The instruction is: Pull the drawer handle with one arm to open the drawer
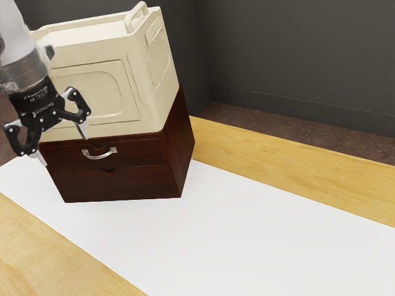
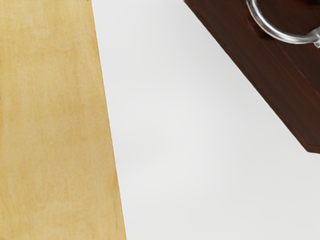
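1. We see the wooden table (image 1: pixel 265 151) beneath everything.
2. A white sheet (image 1: pixel 247 234) lies across it.
3. We have a cream box (image 1: pixel 92 92) sitting on top of the cabinet.
4. The dark brown cabinet (image 1: pixel 182 148) stands on the sheet.
5. Its top drawer (image 1: pixel 139 155) is shut, the front flush with the lower one.
6. Our gripper (image 1: pixel 63 145) is open, its fingers spread wide and holding nothing.
7. The curved metal handle (image 1: pixel 99 158) is on the top drawer's front, apart from our fingers.
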Controlling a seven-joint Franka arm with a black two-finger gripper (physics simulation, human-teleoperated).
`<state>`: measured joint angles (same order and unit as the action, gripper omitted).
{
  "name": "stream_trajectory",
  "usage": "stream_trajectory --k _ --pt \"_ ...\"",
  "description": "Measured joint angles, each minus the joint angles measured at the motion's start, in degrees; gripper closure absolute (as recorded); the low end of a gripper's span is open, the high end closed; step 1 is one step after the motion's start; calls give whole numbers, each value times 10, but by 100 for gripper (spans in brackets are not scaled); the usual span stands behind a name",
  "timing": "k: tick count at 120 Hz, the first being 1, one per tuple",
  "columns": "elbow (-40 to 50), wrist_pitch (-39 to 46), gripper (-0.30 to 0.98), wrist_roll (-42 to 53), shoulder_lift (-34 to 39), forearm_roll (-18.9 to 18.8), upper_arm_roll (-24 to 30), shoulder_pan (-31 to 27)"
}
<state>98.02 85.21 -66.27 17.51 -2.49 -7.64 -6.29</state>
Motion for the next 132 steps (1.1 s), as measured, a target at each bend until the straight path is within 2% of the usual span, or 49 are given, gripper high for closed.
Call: stream_trajectory --k 23,31,43,52,83,102,132 --pt "12 38 0 -106 -6 -15 -2 -12" --pt "15 48 0 -135 -8 -15 8 -48" --pt "17 57 0 -173 -10 -13 68 -123" --pt "19 63 0 -197 -16 -9 89 -146" --pt "146 177 0 -254 8 -8 83 -153" --pt "156 233 0 -277 2 -7 83 -162" --pt "162 276 1 -302 -10 -5 83 -174"
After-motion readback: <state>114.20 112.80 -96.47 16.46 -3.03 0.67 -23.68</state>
